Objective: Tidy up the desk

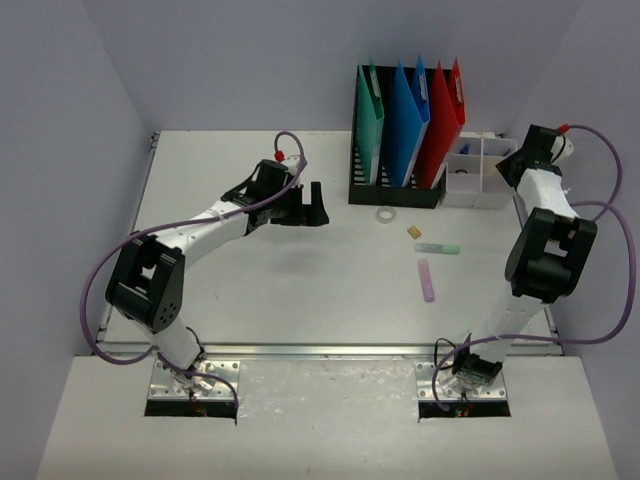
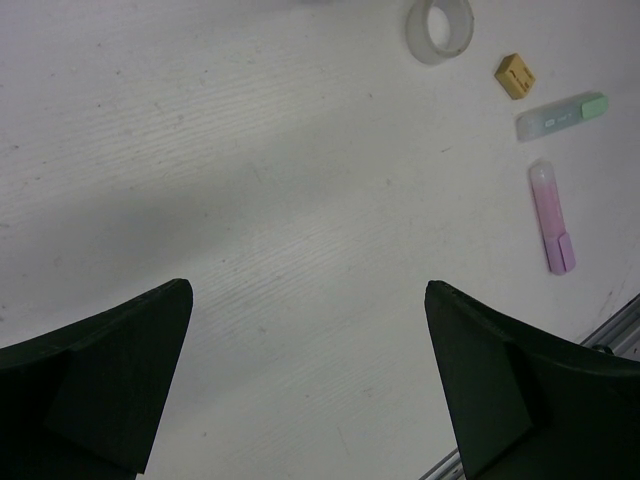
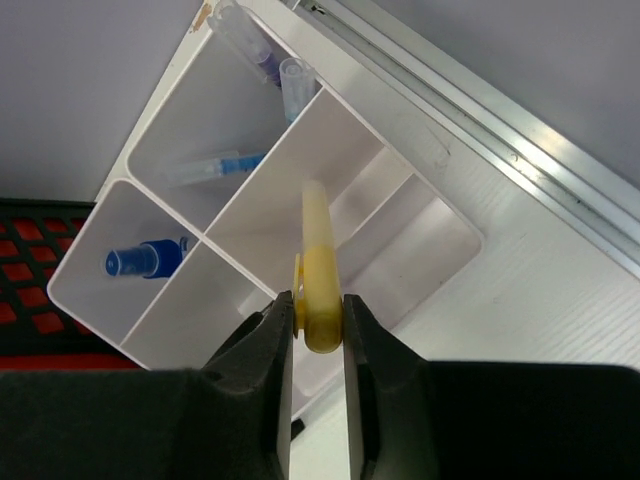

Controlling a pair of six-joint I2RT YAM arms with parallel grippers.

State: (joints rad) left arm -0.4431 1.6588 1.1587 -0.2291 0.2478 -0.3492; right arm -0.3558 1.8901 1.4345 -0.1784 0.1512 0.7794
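Note:
The white desk (image 1: 300, 290) carries a clear tape ring (image 1: 385, 214) (image 2: 440, 30), a small tan block (image 1: 414, 231) (image 2: 515, 76), a green-capped highlighter (image 1: 437, 248) (image 2: 562, 116) and a pink highlighter (image 1: 427, 280) (image 2: 552, 218). My left gripper (image 1: 303, 205) (image 2: 308, 290) hangs open over bare desk left of them, with nothing between its fingers. At the back right, my right gripper (image 1: 512, 165) (image 3: 318, 300) is shut on a yellow highlighter (image 3: 316, 250). It holds the highlighter by the cap end, tip pointing down over a compartment of the white compartment box (image 1: 478, 172) (image 3: 440, 215).
A black mesh file holder (image 1: 395, 190) with green, blue and red folders stands just left of the box. Blue pens (image 3: 145, 260) lie in the box's other compartments. The desk's metal rail (image 3: 520, 160) runs past the box, with grey walls around.

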